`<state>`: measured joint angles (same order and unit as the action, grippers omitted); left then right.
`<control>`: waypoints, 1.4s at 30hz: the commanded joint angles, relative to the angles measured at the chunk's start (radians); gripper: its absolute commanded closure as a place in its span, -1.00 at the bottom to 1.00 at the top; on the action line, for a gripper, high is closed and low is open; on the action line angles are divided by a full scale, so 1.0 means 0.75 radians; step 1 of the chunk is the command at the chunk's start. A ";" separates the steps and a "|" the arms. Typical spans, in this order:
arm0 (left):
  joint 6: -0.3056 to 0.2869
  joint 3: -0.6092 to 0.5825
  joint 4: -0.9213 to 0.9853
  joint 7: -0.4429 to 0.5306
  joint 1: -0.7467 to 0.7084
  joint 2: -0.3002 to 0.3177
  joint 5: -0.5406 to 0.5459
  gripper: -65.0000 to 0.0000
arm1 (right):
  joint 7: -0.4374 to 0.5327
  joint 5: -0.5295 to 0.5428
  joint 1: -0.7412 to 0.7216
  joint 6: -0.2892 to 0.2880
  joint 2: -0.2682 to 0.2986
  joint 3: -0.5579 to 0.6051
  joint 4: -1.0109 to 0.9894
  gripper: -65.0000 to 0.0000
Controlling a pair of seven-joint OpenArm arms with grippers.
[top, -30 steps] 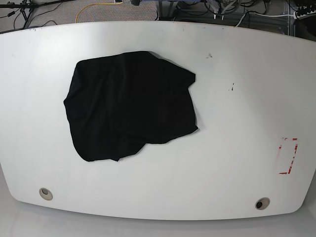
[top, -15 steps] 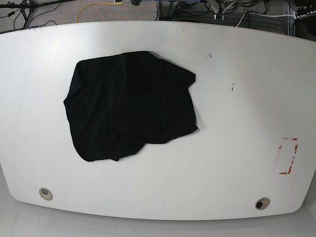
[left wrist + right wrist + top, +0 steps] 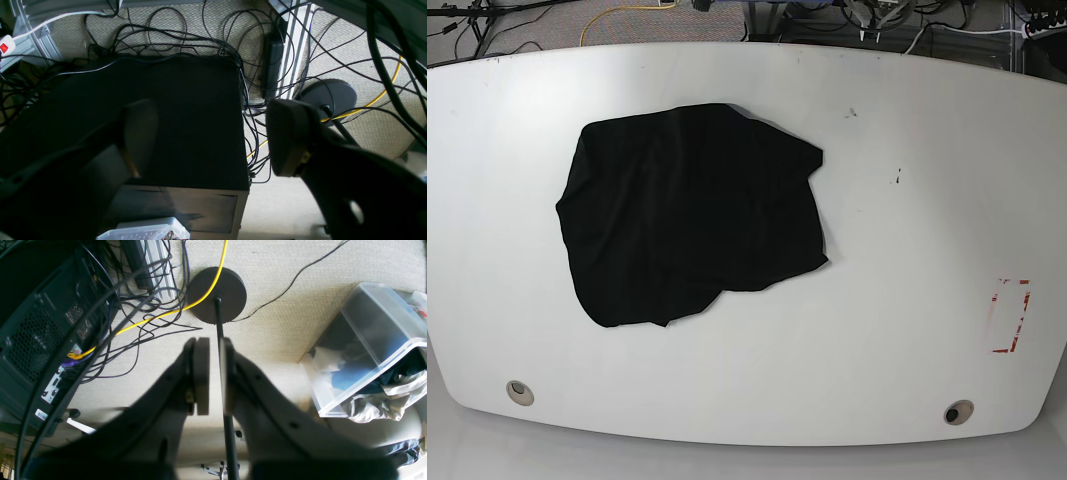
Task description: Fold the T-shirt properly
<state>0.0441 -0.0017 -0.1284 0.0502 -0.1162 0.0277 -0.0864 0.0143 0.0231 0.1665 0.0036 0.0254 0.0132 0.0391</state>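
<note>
T-shirt [image 3: 689,212]: lying on the white table [image 3: 907,200], toward the base view's left and slightly toward the far edge; black, rumpled, in a rough blob rather than spread flat.
Shape: outline uneven; one corner jutting toward the right at the far side, a rounded lobe sagging toward the near-left edge; sleeves and collar not told apart against the dark cloth.
Handling, as a guess: soft, limp, light; likely to sag and fold on itself when lifted; likely to drag rather than slide cleanly; not fragile.
Layers: probably doubled over in places, so a pinch may catch more than one layer.
Where to take hold: at the edge, best at a corner such as the right far point or the near-left lobe; middle of the cloth a poor choice, only bunching there.
First need, as a guess: spreading flat before any fold, two corners pulled apart.
Left gripper [image 3: 213,136]: spread wide, nothing between the fingers; facing the floor, over a dark computer case [image 3: 186,120] and tangled cables [image 3: 206,43]; away from the table.
Right gripper [image 3: 210,376]: fingers pressed nearly together, holding nothing; facing carpet, a round stand base [image 3: 217,295] and a yellow cable [image 3: 156,316]; clear plastic bin [image 3: 370,350] off to one side.
Arms: neither showing in the base view; both well apart from the cloth.
Progress: folding not begun by the look of it.
</note>
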 commanded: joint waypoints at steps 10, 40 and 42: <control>-0.001 0.007 0.003 -0.004 0.000 0.006 0.001 -0.44 | -0.009 -0.007 0.015 -0.001 0.000 -0.002 -0.004 0.83; 0.003 0.012 -0.012 0.013 -0.021 0.009 0.007 -0.46 | -0.015 0.000 0.020 -0.001 0.002 -0.005 -0.009 0.84; 0.003 0.013 -0.016 0.013 -0.023 0.011 0.006 -0.46 | -0.017 0.001 0.019 -0.001 0.002 -0.005 -0.007 0.84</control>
<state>0.0444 0.0063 -0.1349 0.0544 -0.1249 0.0284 -0.0856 0.0139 0.0235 0.1703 0.0017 0.0254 0.0120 0.0372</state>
